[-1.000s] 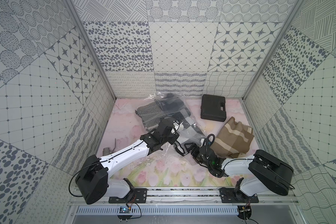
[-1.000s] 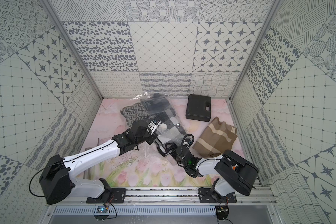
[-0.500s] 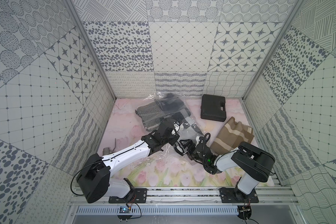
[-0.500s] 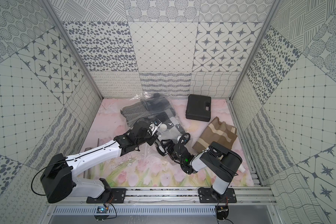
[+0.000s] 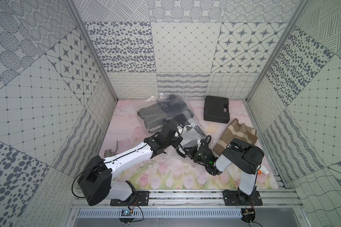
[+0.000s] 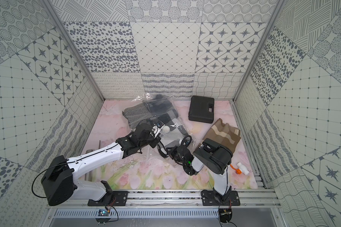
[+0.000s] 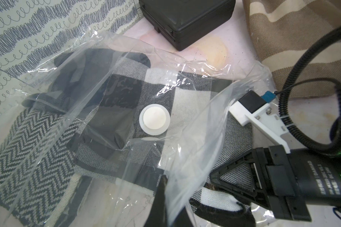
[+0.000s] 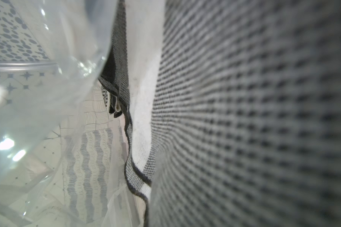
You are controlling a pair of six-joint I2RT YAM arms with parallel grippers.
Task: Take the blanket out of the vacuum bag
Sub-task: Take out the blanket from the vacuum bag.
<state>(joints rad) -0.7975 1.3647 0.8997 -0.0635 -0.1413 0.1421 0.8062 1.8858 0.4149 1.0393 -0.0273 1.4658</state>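
The vacuum bag [image 5: 166,107] lies far-centre on the counter [image 5: 165,176], with the blanket [image 7: 126,110] mostly inside. The left fingers [image 7: 160,198] pinch its near plastic edge. The right fingers [image 7: 215,177] clamp the blanket's protruding near corner.

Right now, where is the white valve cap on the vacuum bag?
In a top view the valve cap sits near the scene's middle on the vacuum bag, over the checked blanket, left of and nearer than the black case.
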